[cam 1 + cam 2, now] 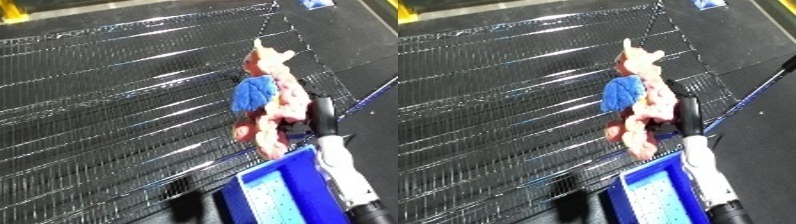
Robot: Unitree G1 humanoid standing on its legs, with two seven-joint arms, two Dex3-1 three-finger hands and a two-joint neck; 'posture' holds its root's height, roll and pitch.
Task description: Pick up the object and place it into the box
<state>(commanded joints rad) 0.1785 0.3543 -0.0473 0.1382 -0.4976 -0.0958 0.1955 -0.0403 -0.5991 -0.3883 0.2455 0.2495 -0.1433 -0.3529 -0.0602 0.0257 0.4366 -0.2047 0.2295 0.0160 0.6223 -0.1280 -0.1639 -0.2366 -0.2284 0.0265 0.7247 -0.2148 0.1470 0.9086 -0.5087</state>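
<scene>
A pink and cream plush toy (277, 102) with a blue leaf-shaped patch (253, 93) hangs upright in the air above the right part of the wire mesh surface. My right hand (320, 114) is at the toy's right side and shut on it, with most of the fingers hidden behind the plush. The white forearm (345, 172) comes up from the lower right corner. The blue bin (233, 196) stands at the bottom right, just below the toy's lower end, and its pale dotted floor shows. My left hand is in no view.
A dark wire mesh surface (115, 100) fills most of the picture and ends in a thin edge at the right (355, 100). Dark floor lies beyond it. A yellow object (12, 13) is at the top left and a small blue item (317, 4) at the top right.
</scene>
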